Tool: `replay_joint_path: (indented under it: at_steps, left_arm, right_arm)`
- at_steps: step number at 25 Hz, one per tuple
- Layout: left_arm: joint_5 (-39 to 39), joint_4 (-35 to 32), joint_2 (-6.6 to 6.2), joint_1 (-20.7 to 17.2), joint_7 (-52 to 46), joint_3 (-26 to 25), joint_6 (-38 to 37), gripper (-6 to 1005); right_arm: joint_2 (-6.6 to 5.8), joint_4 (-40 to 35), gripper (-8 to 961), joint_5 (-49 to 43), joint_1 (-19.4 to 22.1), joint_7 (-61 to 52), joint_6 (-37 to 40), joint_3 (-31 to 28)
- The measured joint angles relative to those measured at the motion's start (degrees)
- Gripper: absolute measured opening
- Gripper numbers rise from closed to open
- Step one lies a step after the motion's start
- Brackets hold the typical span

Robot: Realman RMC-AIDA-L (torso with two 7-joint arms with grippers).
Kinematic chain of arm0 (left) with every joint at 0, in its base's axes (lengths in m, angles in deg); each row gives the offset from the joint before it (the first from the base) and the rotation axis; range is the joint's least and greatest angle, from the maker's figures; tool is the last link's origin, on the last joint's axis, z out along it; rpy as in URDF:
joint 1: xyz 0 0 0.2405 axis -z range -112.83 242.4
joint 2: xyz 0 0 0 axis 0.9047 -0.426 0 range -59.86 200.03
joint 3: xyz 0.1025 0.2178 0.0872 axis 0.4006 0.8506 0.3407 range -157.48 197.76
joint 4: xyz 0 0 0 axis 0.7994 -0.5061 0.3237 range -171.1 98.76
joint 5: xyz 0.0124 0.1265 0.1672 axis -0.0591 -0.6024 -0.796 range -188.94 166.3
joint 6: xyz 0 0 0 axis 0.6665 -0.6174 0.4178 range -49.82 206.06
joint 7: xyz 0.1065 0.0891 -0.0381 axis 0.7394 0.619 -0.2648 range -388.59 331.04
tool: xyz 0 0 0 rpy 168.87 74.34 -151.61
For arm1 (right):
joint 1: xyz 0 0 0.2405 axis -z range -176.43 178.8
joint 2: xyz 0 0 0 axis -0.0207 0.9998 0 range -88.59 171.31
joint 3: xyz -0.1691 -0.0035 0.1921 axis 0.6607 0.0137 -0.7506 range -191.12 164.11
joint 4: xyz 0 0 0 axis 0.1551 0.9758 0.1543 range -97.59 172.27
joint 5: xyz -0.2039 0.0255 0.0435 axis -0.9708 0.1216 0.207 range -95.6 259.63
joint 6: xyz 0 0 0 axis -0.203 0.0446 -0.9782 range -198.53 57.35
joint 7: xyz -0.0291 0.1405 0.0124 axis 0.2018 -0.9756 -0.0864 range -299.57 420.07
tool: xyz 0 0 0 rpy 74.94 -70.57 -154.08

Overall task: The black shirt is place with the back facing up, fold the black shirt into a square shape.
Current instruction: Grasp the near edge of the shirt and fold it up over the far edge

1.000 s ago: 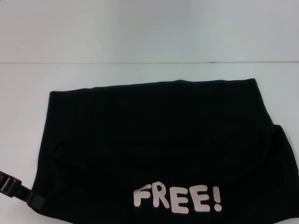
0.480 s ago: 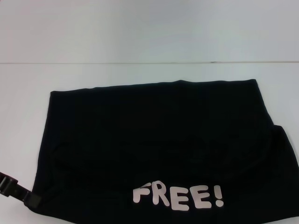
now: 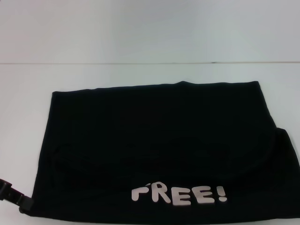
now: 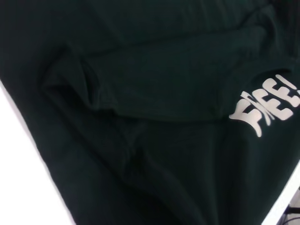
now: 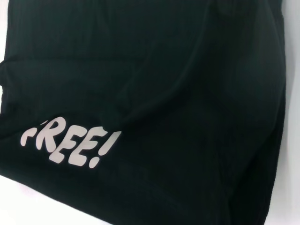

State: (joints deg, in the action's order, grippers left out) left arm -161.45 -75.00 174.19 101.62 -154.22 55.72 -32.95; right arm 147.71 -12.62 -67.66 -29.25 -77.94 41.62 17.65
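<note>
Carefully, the left tool [image 3: 16,199], grip closed, is working the black shirt [image 3: 159,150] edge; the fold needs both corners lifting evenly off the surface [image 3: 140,37].

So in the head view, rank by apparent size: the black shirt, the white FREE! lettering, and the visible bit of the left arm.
1. The soft black fabric T-shirt, by far the largest.
2. The white blocky FREE! lettering printed on it.
3. The black left gripper, only partly in frame at the edge, so its true size is unsure.
</note>
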Motion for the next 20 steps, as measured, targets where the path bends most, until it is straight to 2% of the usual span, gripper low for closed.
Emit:
replay_joint_path:
  at_steps: [4, 9, 11, 14, 20]
  left_arm:
    - [1.1, -0.1, 0.21, 0.2, 1.1, -0.7, -1.1, 2]
    - [3.1, 0.3, -0.86, 1.7, 2.4, -8.2, -1.2, 2]
    - [3.1, 0.5, -1.12, 2.5, 1.2, -10.5, 0.5, 2]
    - [3.1, 0.3, -1.17, 3.4, -2.0, -11.2, 4.2, 2]
    - [3.0, 0.1, -0.81, 5.5, -8.8, -10.9, 12.3, 1]
  right_arm:
    - [0.10, 0.2, 51, 1.3, -0.3, 1.9, 1.0, -1.1]
    - [-0.93, 0.6, 51, 5.8, -1.1, 3.8, 0.3, -6.3]
    - [-1.47, 0.7, 51, 6.4, -1.5, 3.8, -1.7, -8.8]
    - [-2.30, 0.8, 51, 6.8, -2.1, 2.9, -5.8, -13.1]
    - [-2.42, 0.4, 51, 11.1, -3.2, 0.9, -11.7, -15.2]
